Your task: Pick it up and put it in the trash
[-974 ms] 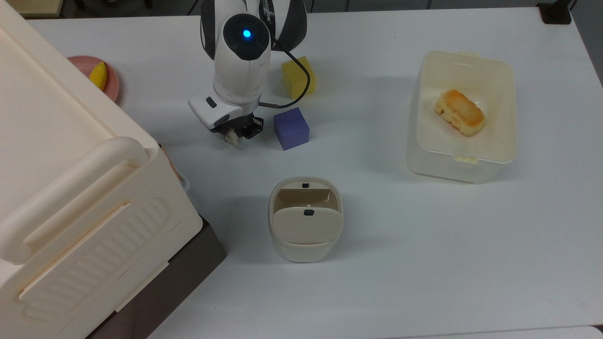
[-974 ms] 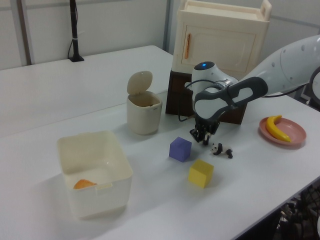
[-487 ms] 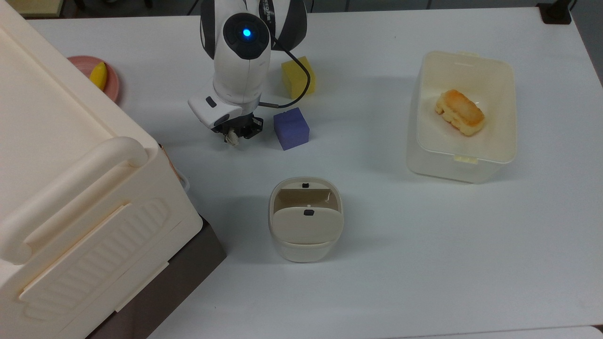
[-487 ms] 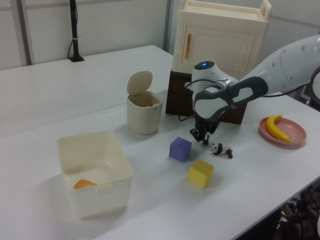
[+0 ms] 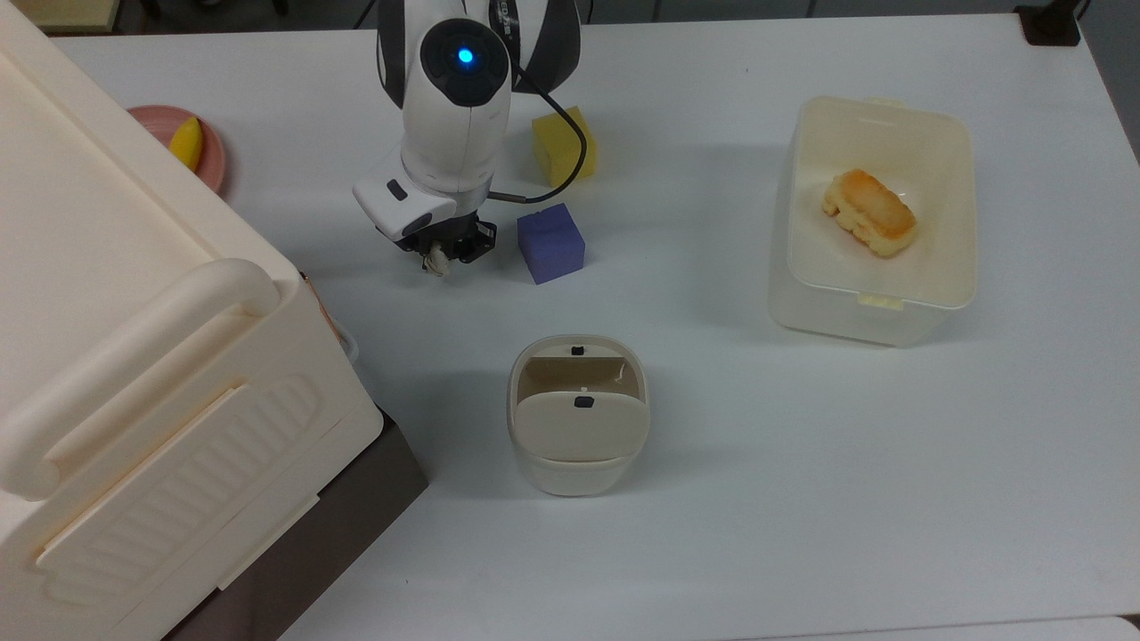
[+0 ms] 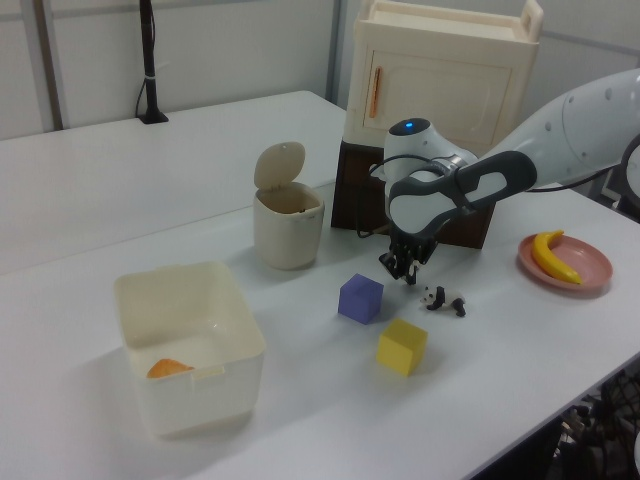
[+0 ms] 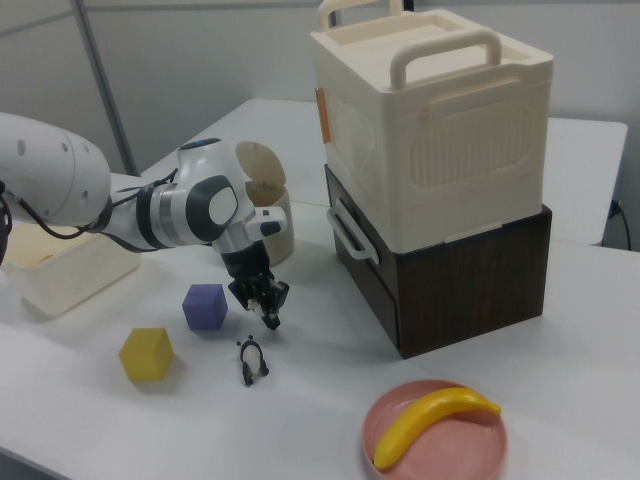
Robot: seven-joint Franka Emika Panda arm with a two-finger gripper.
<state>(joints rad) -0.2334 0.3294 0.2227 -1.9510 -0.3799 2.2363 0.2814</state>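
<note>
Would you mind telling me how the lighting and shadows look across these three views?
Top view: even overhead light, soft shadows beside the bin and the tub; the arm's blue light glows. Left view: a faint shadow under the purple cube. Right view: a soft shadow beneath the gripper.
</note>
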